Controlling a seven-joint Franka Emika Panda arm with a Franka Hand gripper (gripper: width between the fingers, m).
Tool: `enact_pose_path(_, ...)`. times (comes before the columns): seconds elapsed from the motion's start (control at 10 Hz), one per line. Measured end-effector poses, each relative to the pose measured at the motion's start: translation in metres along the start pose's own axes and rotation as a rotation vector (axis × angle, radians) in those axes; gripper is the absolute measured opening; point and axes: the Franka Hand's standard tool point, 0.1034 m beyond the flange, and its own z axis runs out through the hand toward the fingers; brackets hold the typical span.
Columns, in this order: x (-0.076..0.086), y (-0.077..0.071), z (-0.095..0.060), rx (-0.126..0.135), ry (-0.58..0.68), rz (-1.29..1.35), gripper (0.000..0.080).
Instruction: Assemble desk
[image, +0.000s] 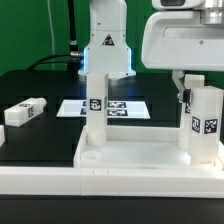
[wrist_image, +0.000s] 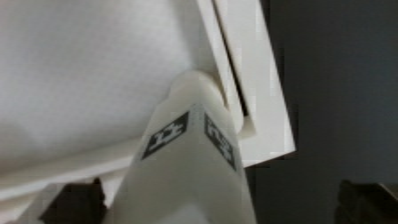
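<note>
Black counter (image: 40, 145), green backdrop behind. White tabletop (image: 140, 155) lies rim-up near the front. First leg (image: 95, 112) stands upright at its end on the exterior view's left; second leg (image: 205, 125) stands upright at the opposite end. Fingers (wrist_image: 71, 208) are spread wide, one on either side of the second leg's top, not pinching it. Third leg (image: 25, 112) lies loose on the counter, well apart on the exterior view's left. Marker board (image: 108, 106) lies flat behind the tabletop, before the arm (image: 105, 40).
</note>
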Motion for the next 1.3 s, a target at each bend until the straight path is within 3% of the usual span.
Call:
enact_pose_path(0.7, 0.0041, 0.0053, -0.0021, -0.009, 0.007, -0.327, 0.0622)
enact_pose_path(0.9, 0.0042, 0.0057, -0.0019, -0.01, 0.007, -0.326, 0.0285)
enact_pose_path(1.3, 0.0043, 0.0058, -0.0018, -0.01, 0.007, -0.283, 0.0288)
